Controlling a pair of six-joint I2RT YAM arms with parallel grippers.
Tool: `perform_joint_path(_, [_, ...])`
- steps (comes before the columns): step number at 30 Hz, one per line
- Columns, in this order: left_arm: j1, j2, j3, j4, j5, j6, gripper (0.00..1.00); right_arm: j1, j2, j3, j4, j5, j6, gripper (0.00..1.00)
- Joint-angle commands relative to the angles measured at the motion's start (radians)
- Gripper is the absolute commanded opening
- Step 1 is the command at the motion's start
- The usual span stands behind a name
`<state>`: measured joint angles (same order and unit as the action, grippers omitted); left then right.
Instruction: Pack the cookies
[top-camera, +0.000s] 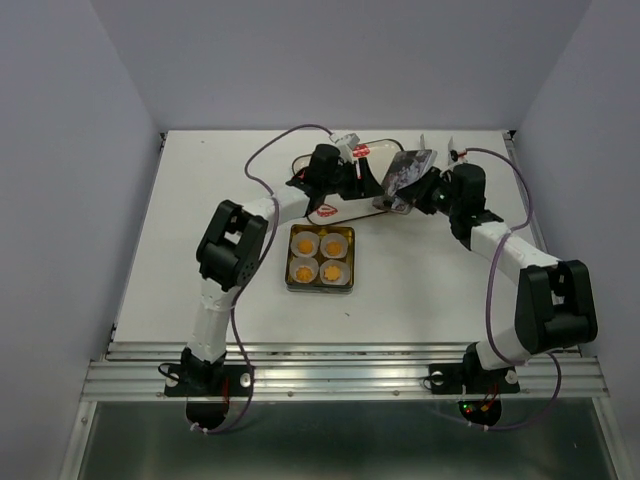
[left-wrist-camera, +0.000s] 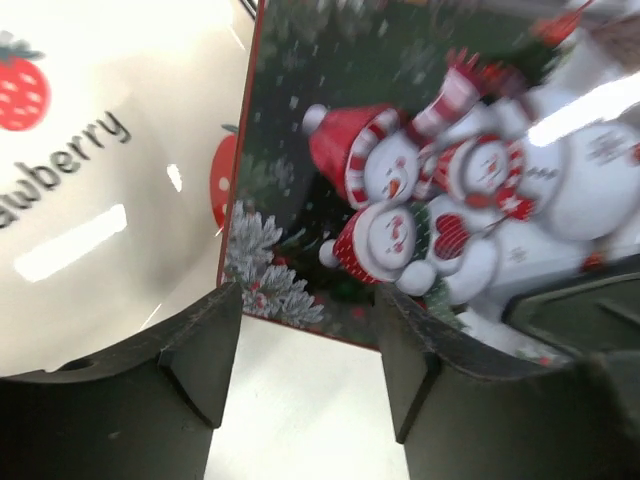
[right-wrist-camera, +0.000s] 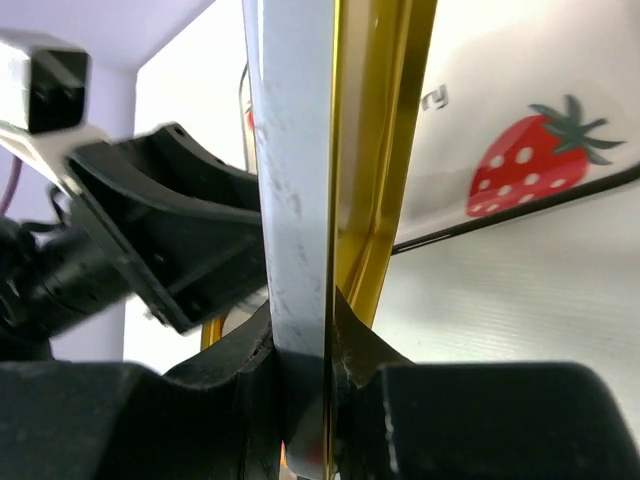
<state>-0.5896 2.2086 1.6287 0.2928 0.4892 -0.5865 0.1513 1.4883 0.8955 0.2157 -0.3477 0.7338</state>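
The snowman lid (top-camera: 405, 172) is pinched, tilted, by the right tool (right-wrist-camera: 300, 340) near the far edge of the table (top-camera: 190, 190); the left tool (left-wrist-camera: 305, 360) is spread beside it. The cookies (top-camera: 319, 257) are held in the open tin (top-camera: 290, 262) mid-table, toward the near edge from both tools.

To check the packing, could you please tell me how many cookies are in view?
4, all in the tin, two by two: cookies far left, far right, near left, near right. None seems hidden.
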Motion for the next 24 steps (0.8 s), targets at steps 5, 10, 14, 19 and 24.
perform_joint_path(5, [0.134, -0.424, -0.286, 0.103, -0.075, -0.001, 0.76, 0.004, -0.051, 0.057, 0.102, -0.451, -0.073, 0.01])
perform_joint_path(10, [0.206, -0.65, -0.568, 0.066, -0.205, -0.003, 0.8, 0.059, -0.105, 0.004, 0.229, -0.56, -0.013, 0.03])
perform_joint_path(14, [0.214, -0.831, -0.699, -0.012, -0.343, 0.001, 0.85, 0.129, -0.166, -0.061, 0.31, -0.587, 0.067, 0.06])
perform_joint_path(19, [0.226, -0.974, -0.863, -0.003, -0.374, -0.047, 0.99, 0.18, -0.158, -0.127, 0.372, -0.58, 0.124, 0.06])
perform_joint_path(24, [0.229, -1.044, -0.926, -0.037, -0.362, -0.062, 0.99, 0.217, -0.158, -0.22, 0.517, -0.605, 0.243, 0.08])
